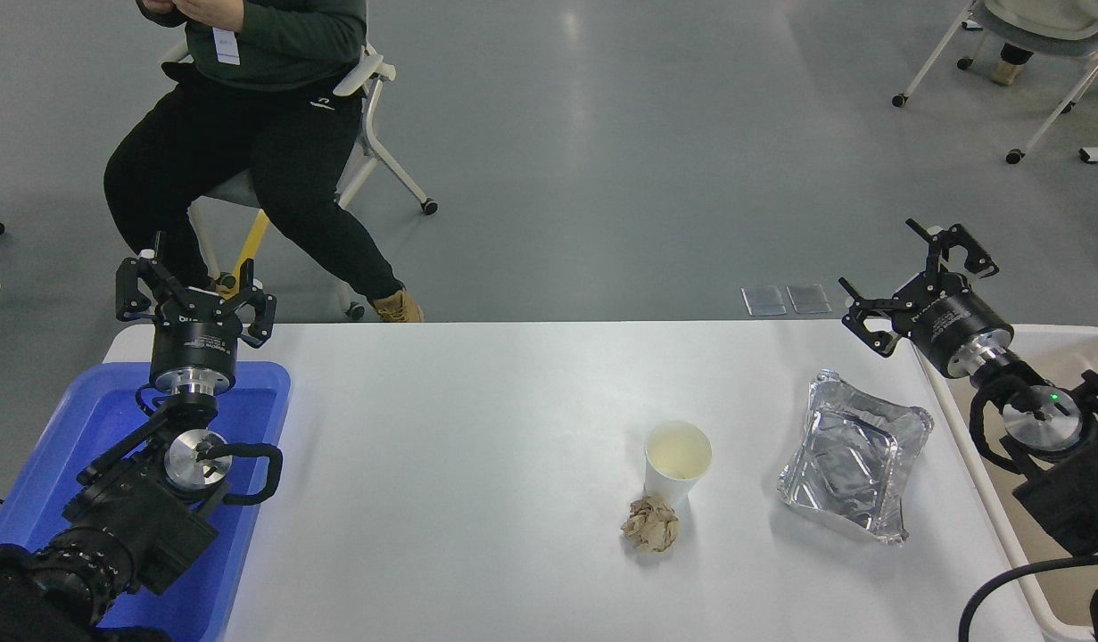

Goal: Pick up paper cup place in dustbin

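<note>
The small white paper cup (677,461) stands upright near the middle of the white table (477,428), its cream inside showing. The beige dustbin (1070,346) sits at the right edge of the table, mostly covered by my right arm. My right gripper (916,283) is open and empty, raised above the table's far right corner, well to the right of and beyond the cup. My left gripper (195,287) is open and empty, parked at the left above the blue tray.
A crumpled brown paper ball (651,524) lies just in front of the cup, touching it. A crinkled silver foil tray (856,455) lies between cup and dustbin. A blue tray (85,428) sits at the left. A person sits on a chair beyond the table's far left.
</note>
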{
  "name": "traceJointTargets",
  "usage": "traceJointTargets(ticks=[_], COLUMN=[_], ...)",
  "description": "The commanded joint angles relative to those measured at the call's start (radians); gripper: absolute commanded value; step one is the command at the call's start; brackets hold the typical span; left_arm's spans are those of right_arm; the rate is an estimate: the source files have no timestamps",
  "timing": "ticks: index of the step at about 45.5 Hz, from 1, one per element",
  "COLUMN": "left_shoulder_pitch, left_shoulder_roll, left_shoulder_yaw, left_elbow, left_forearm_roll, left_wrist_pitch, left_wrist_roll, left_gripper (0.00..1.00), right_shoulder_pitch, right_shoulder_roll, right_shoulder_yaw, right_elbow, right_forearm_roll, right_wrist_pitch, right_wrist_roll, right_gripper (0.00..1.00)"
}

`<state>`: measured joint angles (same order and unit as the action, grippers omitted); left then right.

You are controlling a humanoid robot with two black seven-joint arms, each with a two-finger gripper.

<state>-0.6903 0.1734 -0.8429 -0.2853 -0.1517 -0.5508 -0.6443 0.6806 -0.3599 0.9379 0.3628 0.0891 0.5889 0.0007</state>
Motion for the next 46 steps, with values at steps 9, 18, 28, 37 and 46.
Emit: traceJointTargets(ticks=[9,18,28,37,46], left_shoulder_pitch=[-0.002,0.0,-0.002,-0.002,0.0], left_shoulder_roll=[0.003,0.003,0.003,0.003,0.003], left_shoulder_yaw=[0.004,0.004,0.004,0.004,0.004], left_elbow=[0.0,0.0,0.0,0.0,0.0], left_forearm_roll=[0.0,0.0,0.0,0.0,0.0], left_wrist_pitch=[0.0,0.0,0.0,0.0,0.0], left_wrist_roll=[0.0,0.0,0.0,0.0,0.0], left_gripper=[0.99,0.99,0.99,0.99,0.99], right_shoulder_pitch=[-0.012,0.0,0.102,0.279,0.482], right_shoulder_roll=[0.001,0.001,-0.017,-0.105,-0.182], right_shoulder_yaw=[-0.001,-0.033,-0.142,-0.372,-0.573], right_elbow=[0.001,0.008,0.018,0.028,0.03], right_forearm_roll=[0.0,-0.002,-0.005,-0.005,-0.011], right_wrist_pitch=[0.0,-0.003,-0.015,-0.037,-0.034], right_wrist_roll=[0.001,-0.002,-0.01,-0.045,-0.08], right_gripper=[1.0,1.0,1.0,1.0,1.0])
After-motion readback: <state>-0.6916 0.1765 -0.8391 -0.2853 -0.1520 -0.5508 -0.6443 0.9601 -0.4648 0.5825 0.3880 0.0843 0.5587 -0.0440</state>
